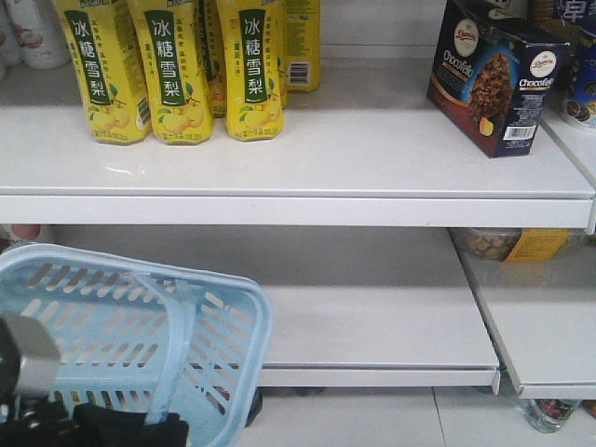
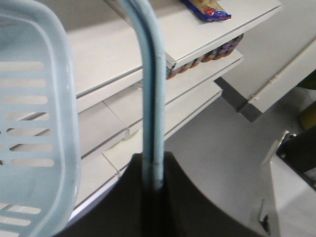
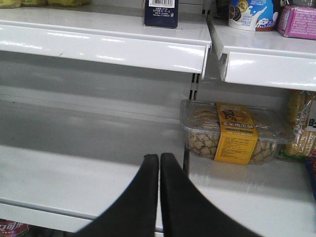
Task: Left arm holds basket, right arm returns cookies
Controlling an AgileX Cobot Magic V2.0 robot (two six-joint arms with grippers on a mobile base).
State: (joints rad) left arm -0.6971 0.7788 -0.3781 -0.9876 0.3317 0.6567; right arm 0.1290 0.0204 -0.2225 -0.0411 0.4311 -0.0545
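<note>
The left arm (image 1: 37, 391) sits low at the near left, only its silver tab and dark body in view. From its wrist camera, its fingers (image 2: 153, 197) are closed around the looped handle (image 2: 150, 89) of the light blue basket (image 1: 140, 326), the handle running straight up out of the black grip. The basket hangs tilted in front of the lower shelf (image 1: 372, 317), its slotted wall facing the front camera.

The right arm's fingers (image 3: 159, 197) are pressed together tip to tip with nothing between them — they point level toward the lower shelf, with a clear tub of biscuits (image 3: 232, 133) just beyond to the right.

The cookies (image 1: 494, 74) stand on the upper shelf (image 1: 326, 149) at the far right, turned at an angle, well apart from both arms. Several tall yellow drink cartons (image 1: 177, 65) line the left of that same shelf. The shelves are plain white; pale floor tiles (image 1: 372, 419) show beneath.
</note>
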